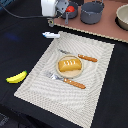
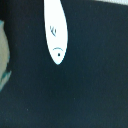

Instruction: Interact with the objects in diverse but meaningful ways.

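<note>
**Place setting with toy food, arm raised at the far edge**

- Bread loaf: golden-orange, scored across the top. Sits in the middle of a round tan plate at the centre of a pale woven placemat.
- Banana: yellow, curved, lying on the black tabletop off the mat, toward the exterior view's left, well apart from the plate.
- Small white elongated piece: lies on the black surface just beside the mat's far corner. In the wrist view it appears as a white tapered, fish-like shape with small dark marks, one a dot near the narrow end; no letters can be read.
- Tomato: red, round, inside a dark pot at the far edge, partly hidden by the arm.
- Wooden-handled fork: on the mat on the near side of the plate.
- Wooden-handled knife: on the far side of the plate.
- Grey pot: on the brown board beyond the mat.
- Tan bowl: at the exterior view's right edge.
- Gripper: white body above the white piece, apart from it. Whether the fingers are spread or closed cannot be told.
- Brands, labels: none legible.
</note>
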Tool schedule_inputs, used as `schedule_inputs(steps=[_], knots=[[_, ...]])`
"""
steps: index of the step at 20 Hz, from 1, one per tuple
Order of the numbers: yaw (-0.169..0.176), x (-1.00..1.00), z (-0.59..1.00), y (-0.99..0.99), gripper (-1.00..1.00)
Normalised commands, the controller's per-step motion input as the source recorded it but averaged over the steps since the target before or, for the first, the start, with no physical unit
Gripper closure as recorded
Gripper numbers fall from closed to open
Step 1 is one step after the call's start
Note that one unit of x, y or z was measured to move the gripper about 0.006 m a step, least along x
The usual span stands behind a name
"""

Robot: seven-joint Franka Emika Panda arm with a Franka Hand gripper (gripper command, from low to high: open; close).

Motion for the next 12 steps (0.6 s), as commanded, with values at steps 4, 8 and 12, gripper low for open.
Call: schedule_inputs(steps=[4, 8, 12], knots=[[0.000, -0.68, -0.49, -0.01, -1.00], [0.000, -0.28, -0.38, -0.01, -1.00], [0.000, -0.02, -0.22, 0.00, -1.00]])
